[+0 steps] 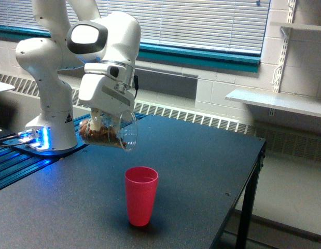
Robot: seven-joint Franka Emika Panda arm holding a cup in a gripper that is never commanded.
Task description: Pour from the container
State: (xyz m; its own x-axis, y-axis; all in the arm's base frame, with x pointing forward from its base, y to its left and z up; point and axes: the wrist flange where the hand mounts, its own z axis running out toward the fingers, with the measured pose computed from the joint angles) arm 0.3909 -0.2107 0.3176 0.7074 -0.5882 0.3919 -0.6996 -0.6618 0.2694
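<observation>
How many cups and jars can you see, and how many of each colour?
Clear jar with brown nut pieces, tipped on its side in the gripper: 1
Pink-red cup, standing upright on the black table: 1
Total: 2
</observation>
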